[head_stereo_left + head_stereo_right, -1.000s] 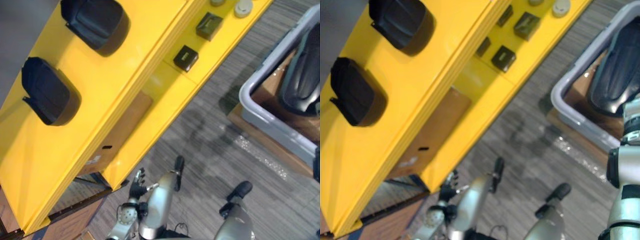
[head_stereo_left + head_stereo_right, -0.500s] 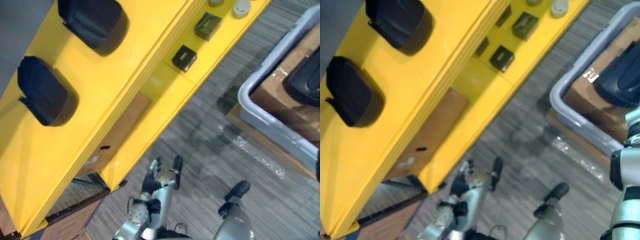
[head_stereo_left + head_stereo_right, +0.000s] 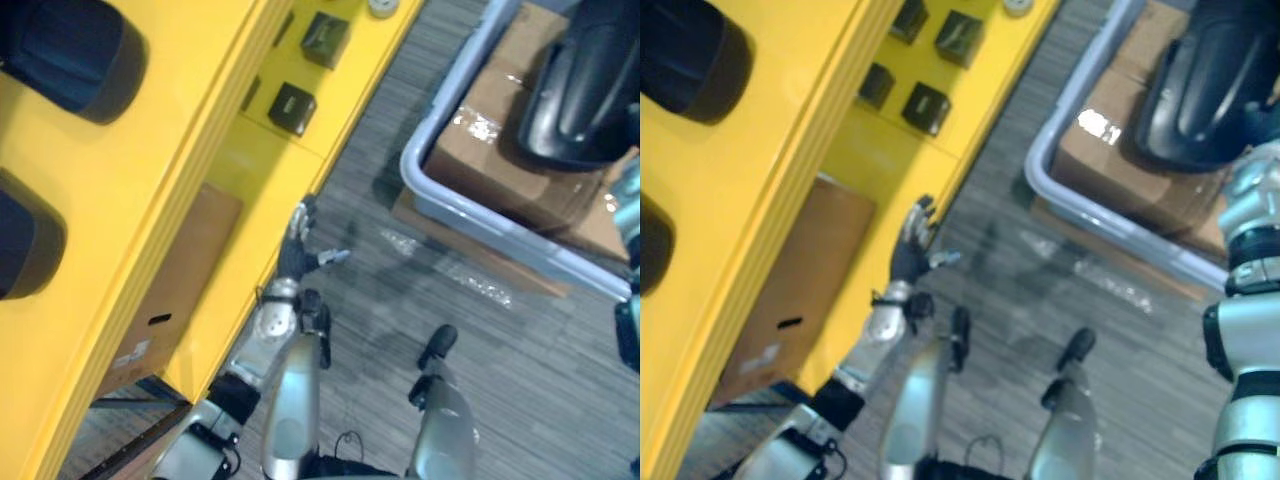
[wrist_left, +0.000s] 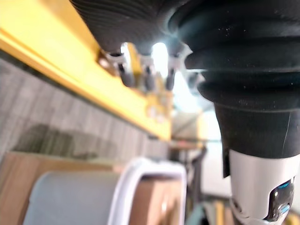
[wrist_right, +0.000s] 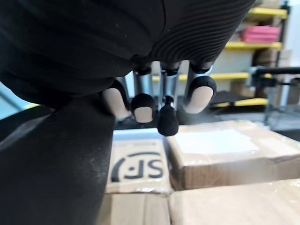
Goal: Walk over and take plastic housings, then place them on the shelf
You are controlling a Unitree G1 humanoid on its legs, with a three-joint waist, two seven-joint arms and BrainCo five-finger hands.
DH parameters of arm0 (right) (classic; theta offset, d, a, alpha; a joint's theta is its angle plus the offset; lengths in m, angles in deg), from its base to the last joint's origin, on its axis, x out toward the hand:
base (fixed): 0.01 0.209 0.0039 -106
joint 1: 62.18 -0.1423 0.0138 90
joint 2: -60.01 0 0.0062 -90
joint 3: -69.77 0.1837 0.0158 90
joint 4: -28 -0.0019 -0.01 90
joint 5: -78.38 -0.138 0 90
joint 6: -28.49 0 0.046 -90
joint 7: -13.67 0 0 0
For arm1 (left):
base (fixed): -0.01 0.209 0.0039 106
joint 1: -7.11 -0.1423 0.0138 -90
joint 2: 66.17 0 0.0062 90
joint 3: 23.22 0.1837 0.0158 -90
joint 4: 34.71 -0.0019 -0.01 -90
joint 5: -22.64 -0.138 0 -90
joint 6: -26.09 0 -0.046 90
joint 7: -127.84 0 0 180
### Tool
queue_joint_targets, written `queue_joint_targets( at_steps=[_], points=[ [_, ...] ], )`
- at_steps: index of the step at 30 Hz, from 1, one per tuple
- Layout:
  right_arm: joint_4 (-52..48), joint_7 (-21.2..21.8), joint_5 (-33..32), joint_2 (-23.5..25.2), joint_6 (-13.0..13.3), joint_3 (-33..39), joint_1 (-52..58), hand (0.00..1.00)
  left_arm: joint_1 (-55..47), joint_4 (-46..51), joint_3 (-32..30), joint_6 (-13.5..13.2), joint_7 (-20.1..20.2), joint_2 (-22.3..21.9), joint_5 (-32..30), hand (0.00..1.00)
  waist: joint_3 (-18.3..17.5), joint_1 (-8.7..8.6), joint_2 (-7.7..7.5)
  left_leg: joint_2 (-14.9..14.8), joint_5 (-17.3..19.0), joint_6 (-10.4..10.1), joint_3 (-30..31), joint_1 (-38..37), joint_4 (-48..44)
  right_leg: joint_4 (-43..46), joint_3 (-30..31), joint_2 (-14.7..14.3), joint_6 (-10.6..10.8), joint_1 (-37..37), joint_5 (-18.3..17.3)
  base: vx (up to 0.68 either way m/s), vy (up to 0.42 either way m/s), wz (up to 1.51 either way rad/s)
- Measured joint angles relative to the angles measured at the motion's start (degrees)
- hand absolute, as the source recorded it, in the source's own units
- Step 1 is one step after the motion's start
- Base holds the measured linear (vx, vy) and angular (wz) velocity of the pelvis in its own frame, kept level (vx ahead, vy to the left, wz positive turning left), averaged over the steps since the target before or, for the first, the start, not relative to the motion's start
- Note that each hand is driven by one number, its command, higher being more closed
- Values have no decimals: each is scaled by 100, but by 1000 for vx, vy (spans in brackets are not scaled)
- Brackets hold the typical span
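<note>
My right hand [image 5: 161,105] has its fingers curled over the edge of a large glossy black plastic housing [image 5: 56,159]. That housing [image 3: 575,90] hangs above the cardboard boxes in the grey tote [image 3: 440,195], at the end of my right arm. Two more black housings [image 3: 60,50] [image 3: 20,240] lie on top of the yellow shelf [image 3: 170,170]. Close to the shelf's lower front edge, my left hand [image 3: 295,250] is raised with straight fingers and the thumb spread, holding nothing.
Small black boxes [image 3: 292,105] [image 3: 325,40] sit on the shelf's lower level. A cardboard box [image 3: 170,290] stands under the shelf. Taped cardboard boxes [image 3: 480,140] fill the tote on the right. Grey carpet lies between shelf and tote.
The whole picture has shifted, so the camera has moved. My left hand has risen from low by my side to the shelf's front edge, fingers now straight. The right hand keeps the housing.
</note>
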State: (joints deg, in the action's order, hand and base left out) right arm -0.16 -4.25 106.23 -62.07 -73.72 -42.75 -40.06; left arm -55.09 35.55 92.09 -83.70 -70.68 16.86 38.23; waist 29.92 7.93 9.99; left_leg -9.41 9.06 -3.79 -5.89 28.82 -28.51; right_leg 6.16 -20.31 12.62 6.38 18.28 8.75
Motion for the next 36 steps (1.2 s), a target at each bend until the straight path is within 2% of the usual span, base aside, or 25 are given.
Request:
queue_joint_targets(
  at_steps=[2, 5, 6, 8, 10, 12, 17, 19, 22, 26, 29, 31, 33, 36],
  points=[
    [-74, -153, 1, 142, 5, -81, 0, 100, 165, -56, 3, 115, -23, 0, -1, 0, 0, -107, -4, -19, -8, -13, -33, -5, 5, -15, 17, -19, -2, 4, 19, -57, -14, -10],
    [-229, -492, 22, 314, 79, -93, -2, 100, 559, -318, -30, 210, -110, 69, 1, 0, 20, -151, -121, -96, -17, -26, -159, -12, 20, -118, 160, -86, -38, 76, 131, -47, -21, -25],
    [-270, -657, 133, 394, 131, -122, -2, 100, 692, -413, -40, 286, -152, 114, 5, 0, 24, -236, -176, -104, -26, -36, -191, -13, 31, -146, 169, -98, -42, 77, 157, -30, -22, -13],
    [-295, -874, 233, 526, 245, -122, -2, 100, 844, -541, -51, 380, -189, 172, 7, 0, 13, -296, -283, -115, -36, -46, -267, -80, 87, -161, 243, -105, -47, 83, 171, -23, -20, -13],
    [-501, -1131, 309, 588, 456, -121, -3, 100, 979, -584, -179, 471, -296, 169, 48, 0, 9, -423, -368, -119, -37, -48, -274, -105, 102, -167, 287, -112, -47, 81, 184, -16, -15, -7],
    [-673, -1316, 467, 635, 615, -121, -4, 100, 1155, -756, -278, 599, -314, 171, 295, 0, 8, -489, -415, -135, -42, -51, -300, -146, 124, -181, 317, -128, -80, 79, 231, -19, -7, -10],
    [-1398, -1634, 741, 786, 959, -112, -2, 100, 1453, -1003, -645, 840, -298, 192, 959, 0, -15, -657, -650, -136, -172, -92, -419, -412, 395, -211, 346, -138, -125, 2, 274, -20, -24, -9],
    [-1685, -1733, 885, 864, 1064, -102, 3, 100, 1580, -1034, -675, 946, -247, 235, 1465, 0, -33, -750, -749, -130, -238, -124, -447, -574, 526, -283, 352, -153, -125, -119, 274, -14, -31, -1],
    [-1991, -1746, 1011, 868, 1228, 2, 94, 100, 1668, -1073, -695, 1029, -37, 250, 1957, 0, -46, -809, -813, -132, -269, -152, -527, -781, 640, -376, 362, -174, -125, -297, 274, -8, -18, -7],
    [-2575, -1838, 1248, 891, 1459, 295, 455, 100, 1796, -1074, -805, 1235, 469, 305, 2822, 0, -68, -922, -878, -133, -283, -180, -646, -1158, 796, -467, 444, -189, -122, -572, 276, -5, -1, -12],
    [-2789, -1839, 1370, 957, 1531, 397, 695, 100, 1841, -1071, -848, 1255, 803, 341, 3286, 0, -90, -1007, -922, -132, -283, -183, -693, -1395, 868, -518, 460, -196, -121, -773, 275, 5, 5, -8],
    [-2802, -1838, 1522, 1107, 1618, 416, 915, 100, 1876, -1067, -845, 1282, 925, 391, 3572, 0, -201, -1068, -1025, -133, -283, -191, -717, -1504, 924, -625, 458, -215, -108, -892, 283, -3, 1, -4],
    [-2811, -1838, 1582, 1206, 1645, 459, 1120, 100, 1919, -1066, -837, 1293, 989, 391, 3584, 0, -248, -1067, -1109, -132, -302, -219, -725, -1642, 1014, -703, 449, -231, -97, -1026, 291, 0, 0, 0],
    [-2977, -1831, 1632, 1312, 1681, 460, 1401, 100, 1932, -1052, -834, 1368, 988, 390, 3579, 0, -384, -1056, -1146, -125, -311, -236, -730, -1790, 1112, -799, 426, -247, -94, -1174, 294, 13, 2, 1]
  ],
)
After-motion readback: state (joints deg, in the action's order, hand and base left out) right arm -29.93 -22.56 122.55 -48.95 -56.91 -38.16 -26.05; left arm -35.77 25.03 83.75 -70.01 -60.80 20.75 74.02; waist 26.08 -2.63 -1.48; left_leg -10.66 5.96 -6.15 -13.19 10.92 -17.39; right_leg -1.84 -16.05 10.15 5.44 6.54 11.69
